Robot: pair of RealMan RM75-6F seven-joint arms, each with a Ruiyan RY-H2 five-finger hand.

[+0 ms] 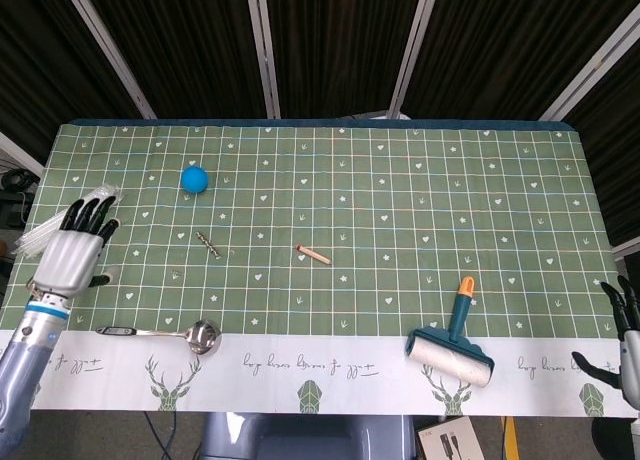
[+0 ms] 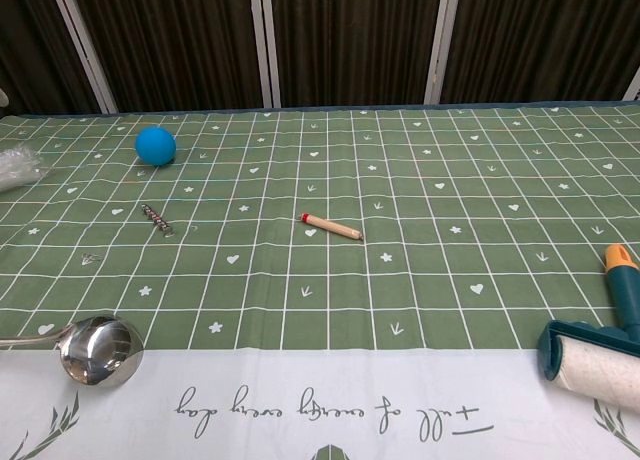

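From the head view, your left robot hand (image 1: 73,252) was up over the left edge of the tabletop (image 1: 400,180), fingers spread apart and holding nothing. Its fingertips (image 1: 92,210) sat right at the bundle of clear straws (image 1: 50,230), overlapping the near end of it, though I couldn't tell if they were actually touching or just hovering above. The ladle (image 1: 165,332) lay below and to the right of that hand, near it but apart, with the handle pointing back toward your wrist and the bowl sitting on the white strip of the cloth. Your right robot hand (image 1: 622,330) was only poking in at the far right edge, off the cloth, fingers apart and nothing in them. Closest thing to it was the lint roller (image 1: 452,350), well to its left. The blue ball (image 1: 194,178), the small corkscrew bit (image 1: 208,243) and the pencil stub (image 1: 313,254) were scattered through the middle-left of the cloth.

The chest view didn't show either hand. You only got a sliver of the straws (image 2: 17,166) at the left edge, the ladle bowl (image 2: 98,349) at the bottom left, and the lint roller (image 2: 598,352) at the bottom right with its orange tip pointing away from the camera. The ball (image 2: 155,145), corkscrew bit (image 2: 156,220) and pencil stub (image 2: 331,226) all lay separate from each other.
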